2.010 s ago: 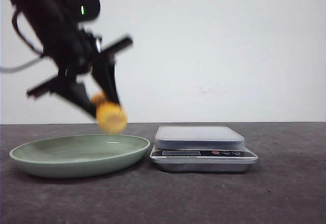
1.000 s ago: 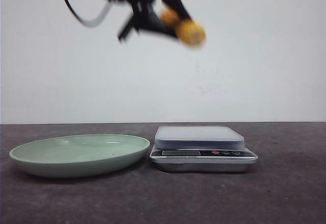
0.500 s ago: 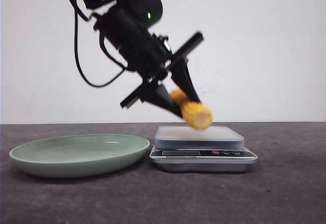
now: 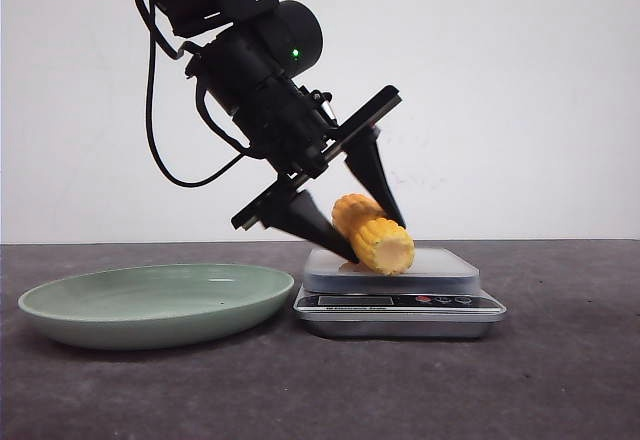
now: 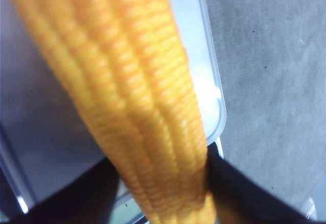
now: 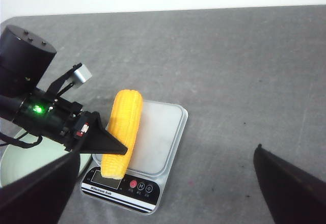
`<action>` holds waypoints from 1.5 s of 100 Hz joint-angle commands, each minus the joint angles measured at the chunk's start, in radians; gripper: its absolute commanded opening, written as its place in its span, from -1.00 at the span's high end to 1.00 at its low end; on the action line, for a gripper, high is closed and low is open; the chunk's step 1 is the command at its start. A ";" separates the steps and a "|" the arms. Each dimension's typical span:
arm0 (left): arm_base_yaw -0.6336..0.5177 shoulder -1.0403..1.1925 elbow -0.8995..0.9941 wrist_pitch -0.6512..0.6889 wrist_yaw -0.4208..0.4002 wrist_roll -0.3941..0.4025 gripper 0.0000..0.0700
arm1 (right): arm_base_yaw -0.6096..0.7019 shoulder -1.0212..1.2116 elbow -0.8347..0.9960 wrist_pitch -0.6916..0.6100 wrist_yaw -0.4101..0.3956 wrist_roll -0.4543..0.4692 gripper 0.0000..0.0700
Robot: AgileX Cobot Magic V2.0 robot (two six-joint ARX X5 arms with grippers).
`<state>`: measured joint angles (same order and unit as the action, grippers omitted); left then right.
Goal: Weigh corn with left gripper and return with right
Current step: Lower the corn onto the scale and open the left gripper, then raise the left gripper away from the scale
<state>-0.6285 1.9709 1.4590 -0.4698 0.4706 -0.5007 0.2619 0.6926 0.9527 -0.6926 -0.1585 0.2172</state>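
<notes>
My left gripper [image 4: 375,242] is opening to release the corn [image 4: 378,238], a stubby yellow-orange cob with a paler cut end. The cob is tilted, and its lower end appears to touch the scale's platform [image 4: 440,265]. In the left wrist view the corn [image 5: 137,91] fills the frame, with a black finger on each side, and the left gripper [image 5: 160,183] is over the platform [image 5: 35,96]. The right wrist view shows the corn [image 6: 124,127] overhanging the scale's display. My right gripper [image 6: 163,198] hangs open above the table, empty.
The silver kitchen scale [image 4: 400,312] stands at the table's middle, and the right wrist view shows its buttons [image 6: 141,187]. A pale green plate [image 4: 155,305] sits directly left of it, empty. The dark grey table runs back to a white wall.
My left gripper carried the corn up from over the plate, swung it right, then brought it down. Over the last half second it lowered the cob onto the scale's platform.
</notes>
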 commanded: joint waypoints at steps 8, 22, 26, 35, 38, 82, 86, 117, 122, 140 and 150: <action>-0.003 0.030 0.019 -0.025 0.001 -0.002 -0.65 | 0.004 0.005 0.008 0.008 -0.002 0.008 -1.00; 0.001 0.029 0.020 -0.038 0.005 -0.002 -0.74 | 0.004 0.005 0.008 0.007 -0.002 0.006 -1.00; 0.003 0.027 0.023 -0.040 0.016 -0.002 -0.74 | 0.004 0.005 0.008 0.007 -0.002 0.006 -1.00; 0.007 0.016 0.031 -0.040 0.039 -0.002 -0.81 | 0.004 0.005 0.008 0.006 -0.002 0.006 -1.00; 0.007 0.012 0.036 -0.042 0.039 -0.002 -0.92 | 0.004 0.005 0.008 0.006 -0.002 0.006 -1.00; 0.021 -0.104 0.213 -0.214 0.012 0.030 -1.00 | 0.004 0.006 0.008 0.006 0.001 -0.027 -1.00; 0.021 -0.130 0.222 -0.223 -0.010 0.038 -1.00 | 0.004 0.006 0.008 0.004 0.001 -0.026 -1.00; 0.020 -0.484 0.223 -0.317 -0.191 0.177 0.69 | 0.004 0.006 0.008 -0.043 0.001 -0.026 -1.00; 0.020 -0.549 0.223 -0.343 -0.215 0.197 0.82 | 0.005 0.006 0.008 -0.046 0.000 -0.025 -1.00; 0.012 -0.766 0.223 -0.394 -0.246 0.209 0.97 | 0.012 0.008 0.008 -0.033 -0.056 -0.022 -1.00; 0.000 -0.875 0.223 -0.452 -0.255 0.214 0.97 | 0.028 0.016 0.008 -0.014 -0.125 -0.013 -1.00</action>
<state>-0.6144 1.1385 1.6596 -0.8902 0.2253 -0.3069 0.2771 0.6979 0.9527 -0.7250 -0.2462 0.2058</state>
